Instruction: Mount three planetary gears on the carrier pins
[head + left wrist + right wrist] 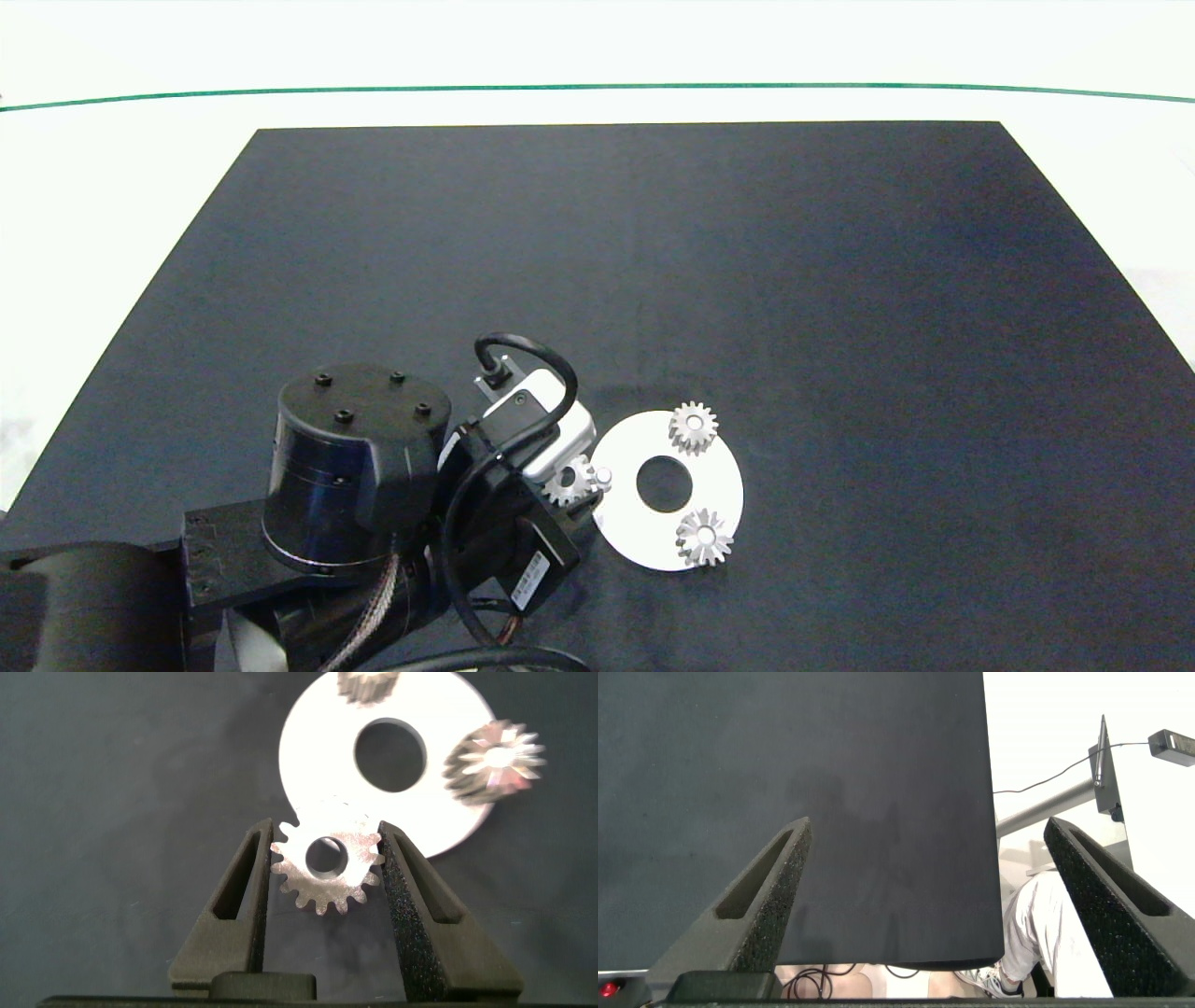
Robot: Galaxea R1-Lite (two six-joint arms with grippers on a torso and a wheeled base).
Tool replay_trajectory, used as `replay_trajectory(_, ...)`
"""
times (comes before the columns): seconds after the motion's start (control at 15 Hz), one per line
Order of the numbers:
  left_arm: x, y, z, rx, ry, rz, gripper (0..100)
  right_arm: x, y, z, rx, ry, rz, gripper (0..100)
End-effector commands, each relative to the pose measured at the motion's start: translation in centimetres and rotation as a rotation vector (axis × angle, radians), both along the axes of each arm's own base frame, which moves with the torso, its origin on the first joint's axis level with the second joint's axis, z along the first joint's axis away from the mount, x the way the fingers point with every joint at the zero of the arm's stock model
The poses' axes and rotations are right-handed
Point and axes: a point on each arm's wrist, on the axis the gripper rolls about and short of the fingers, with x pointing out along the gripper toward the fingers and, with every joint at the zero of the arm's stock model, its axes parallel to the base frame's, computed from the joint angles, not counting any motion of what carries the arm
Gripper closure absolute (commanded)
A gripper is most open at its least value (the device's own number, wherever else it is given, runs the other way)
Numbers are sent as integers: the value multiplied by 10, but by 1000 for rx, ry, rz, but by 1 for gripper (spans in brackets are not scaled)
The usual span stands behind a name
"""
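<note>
A flat white disc (719, 481) lies on the black mat, with a planetary gear (694, 427) on its far side and a second gear (705, 539) on its near side. My left gripper (572, 487) is shut on the third silver gear (568, 481), holding it just left of a bare carrier pin (603, 479) at the disc's left rim. In the left wrist view, the held gear (325, 868) sits flat between the fingers (245, 873), with the disc (318, 737) beyond it. My right gripper (926, 826) is open with nothing between its fingers, and it is out of the head view.
The black mat (653, 261) covers a white table; most of it beyond and right of the disc is bare. The right wrist view shows the mat's edge (985, 859), a person's leg (1046, 924) and a stand beyond it.
</note>
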Motion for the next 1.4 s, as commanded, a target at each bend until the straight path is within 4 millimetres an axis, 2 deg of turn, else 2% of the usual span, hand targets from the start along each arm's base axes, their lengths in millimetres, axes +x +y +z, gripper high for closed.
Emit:
replay_trajectory(0.07,4,-9,-7,20,10,-4,87,0,0,-1,-4,8,-1,0)
replay_trajectory(0.47,9,-21,-6,16,4,-17,87,1,0,-4,-8,22,1,0)
replay_trajectory(1.4,17,-29,-11,24,4,-16,87,-1,-1,-6,-6,15,5,0)
